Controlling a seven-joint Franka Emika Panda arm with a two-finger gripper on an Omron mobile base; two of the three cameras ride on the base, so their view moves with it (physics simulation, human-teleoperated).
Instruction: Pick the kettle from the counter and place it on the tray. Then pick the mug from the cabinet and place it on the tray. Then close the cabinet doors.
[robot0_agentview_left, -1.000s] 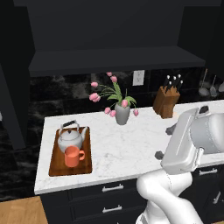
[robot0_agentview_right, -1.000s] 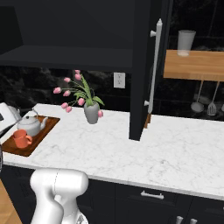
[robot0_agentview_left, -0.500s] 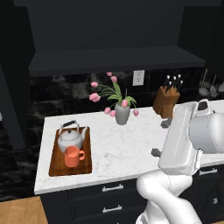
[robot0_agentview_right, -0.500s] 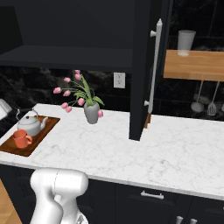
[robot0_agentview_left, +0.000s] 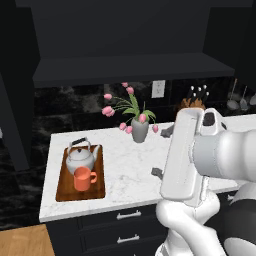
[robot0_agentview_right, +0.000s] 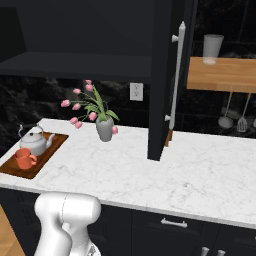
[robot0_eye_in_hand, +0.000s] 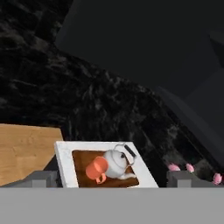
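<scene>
The counter (robot0_agentview_left: 130, 165) is lying beyond the gripper (robot0_eye_in_hand: 111, 178), carrying the tray (robot0_eye_in_hand: 83, 162) ahead between the spread fingertips (robot0_eye_in_hand: 41, 177); the kettle (robot0_eye_in_hand: 116, 162) and mug (robot0_eye_in_hand: 96, 169) (touching) are sitting on it.

Left base view: the gripper's hand hides part of the counter (robot0_agentview_left: 125, 165) and most of the knife block (robot0_agentview_left: 191, 102) beyond it. Right base view: the door (robot0_agentview_right: 165, 80) is cut by the top edge; the tray (robot0_agentview_right: 47, 152) runs past the left edge. Hand view: the 2 fingertips (robot0_eye_in_hand: 41, 178) barely clear the bottom band, with the tray's near edge hidden between them.
</scene>
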